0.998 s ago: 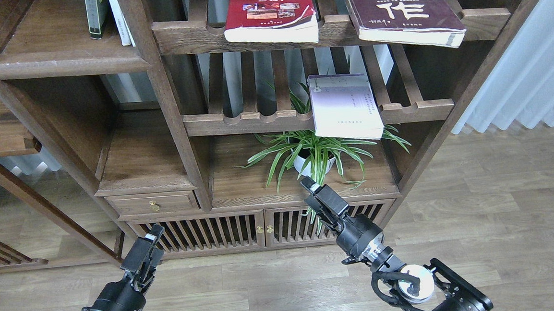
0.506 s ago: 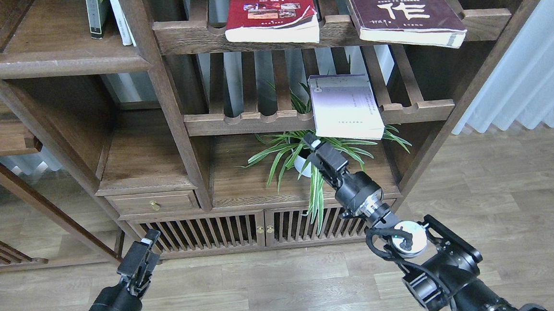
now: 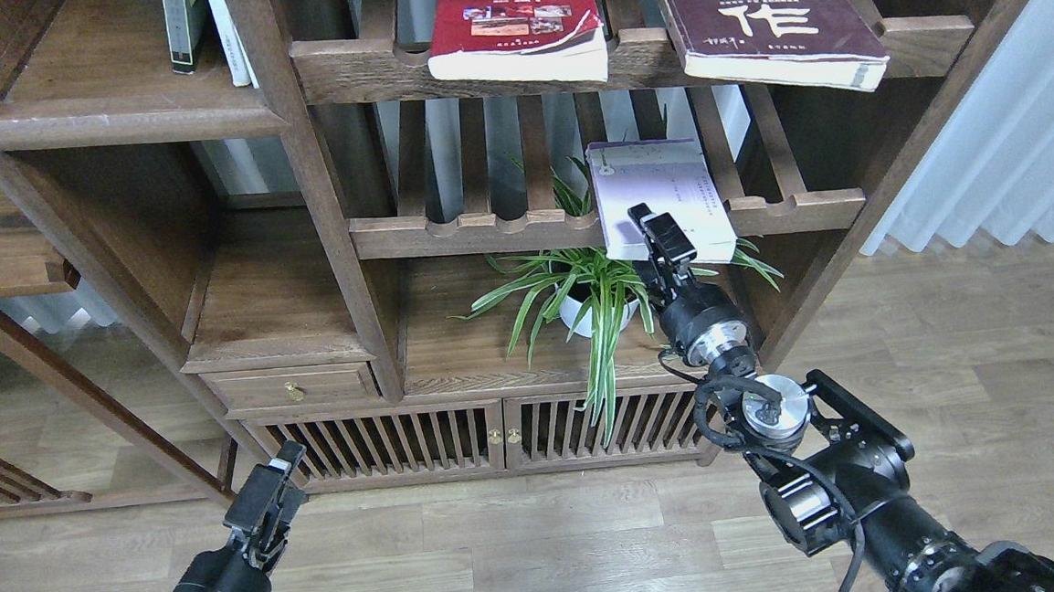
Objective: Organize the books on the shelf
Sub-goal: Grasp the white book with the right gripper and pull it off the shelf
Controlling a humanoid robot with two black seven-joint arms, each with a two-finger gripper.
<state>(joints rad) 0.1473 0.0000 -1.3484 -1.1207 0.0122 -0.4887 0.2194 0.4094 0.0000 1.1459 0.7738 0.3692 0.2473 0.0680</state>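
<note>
The pale lavender-white book (image 3: 658,187) lies flat on the middle slatted rack, its front end overhanging the rail. My right gripper (image 3: 660,228) is raised in front of that book's lower edge and overlaps it; its fingers are dark and I cannot tell them apart. The red book (image 3: 515,18) and the dark maroon book (image 3: 766,16) lie on the upper slatted rack. The solid brown shelf (image 3: 127,114) is at the upper left. My left gripper (image 3: 283,462) hangs low over the floor, fingers together and empty.
Two upright books (image 3: 199,28) stand at the right end of the solid shelf. A potted spider plant (image 3: 596,301) sits under the middle rack, right beside my right arm. A thick wooden post (image 3: 320,199) separates the left bays from the racks. A curtain (image 3: 1019,119) hangs at the right.
My right gripper has risen from in front of the lower cabinet, past the plant, up to the lavender book's front edge. My left gripper has sunk slightly. The books have not moved.
</note>
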